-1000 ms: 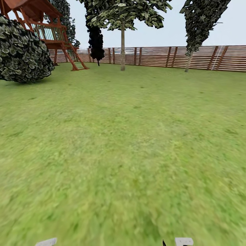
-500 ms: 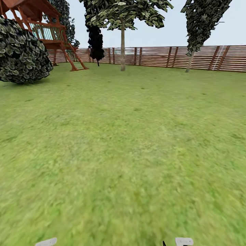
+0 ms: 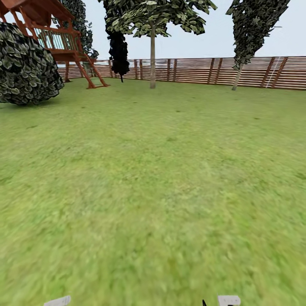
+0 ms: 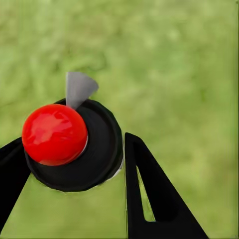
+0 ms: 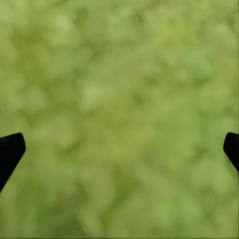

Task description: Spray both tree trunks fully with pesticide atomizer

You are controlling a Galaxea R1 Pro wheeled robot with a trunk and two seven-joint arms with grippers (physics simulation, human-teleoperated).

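Left gripper (image 4: 74,164) fingers clenched on pesticide atomizer (image 4: 74,147) around its black collar under the red cap; rigid, light, probably slick plastic. Right gripper (image 5: 119,149) fingers spread, released, over lawn (image 5: 119,74)

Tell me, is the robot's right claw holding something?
No, the right gripper has its fingertips spread far apart with just green grass between them.

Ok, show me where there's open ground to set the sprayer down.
The lawn runs bare from the robot out to the wooden fence. It crowds up toward the round bush and play structure, and at the thin tree trunks by the fence. The left gripper holds the atomizer.
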